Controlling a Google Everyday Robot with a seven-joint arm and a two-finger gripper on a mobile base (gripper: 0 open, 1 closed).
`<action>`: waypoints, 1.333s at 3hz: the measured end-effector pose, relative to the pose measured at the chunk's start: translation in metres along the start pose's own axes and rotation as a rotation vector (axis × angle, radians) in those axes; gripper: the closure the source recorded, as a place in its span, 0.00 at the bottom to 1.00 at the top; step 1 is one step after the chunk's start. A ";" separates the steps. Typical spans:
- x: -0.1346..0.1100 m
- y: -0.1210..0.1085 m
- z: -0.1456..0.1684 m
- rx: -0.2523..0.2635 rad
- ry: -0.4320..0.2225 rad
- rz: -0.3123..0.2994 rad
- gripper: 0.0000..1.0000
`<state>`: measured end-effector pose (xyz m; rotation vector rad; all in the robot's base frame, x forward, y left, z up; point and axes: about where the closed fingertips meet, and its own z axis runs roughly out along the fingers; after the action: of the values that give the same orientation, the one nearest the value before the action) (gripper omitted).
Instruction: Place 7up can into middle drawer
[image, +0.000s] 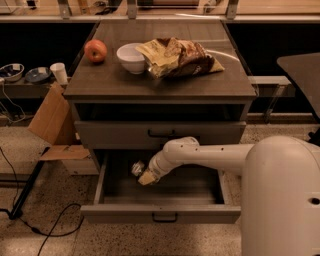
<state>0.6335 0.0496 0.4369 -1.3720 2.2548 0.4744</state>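
Observation:
The 7up can (137, 167), small and pale with silvery ends, is inside the pulled-out drawer (160, 213) at its back left. My gripper (145, 177) reaches down into that drawer from the right, its yellowish tip right beside the can on the can's lower right. It holds the can. The open drawer is the lowest one; the drawer above it (160, 134), with a dark handle, is shut.
On the cabinet top are a red apple (95, 50), a white bowl (131, 57) and a crumpled chip bag (180, 57). A cardboard box (52, 120) leans at the left, with a white paper cup (60, 73) and dishes behind it. Cables lie on the floor at the left.

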 end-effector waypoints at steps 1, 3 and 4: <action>0.007 -0.003 0.002 -0.004 0.004 0.021 1.00; 0.013 -0.003 0.001 -0.007 -0.006 0.042 1.00; 0.016 -0.004 0.002 -0.013 -0.003 0.055 0.82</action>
<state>0.6308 0.0373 0.4265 -1.3179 2.2960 0.5092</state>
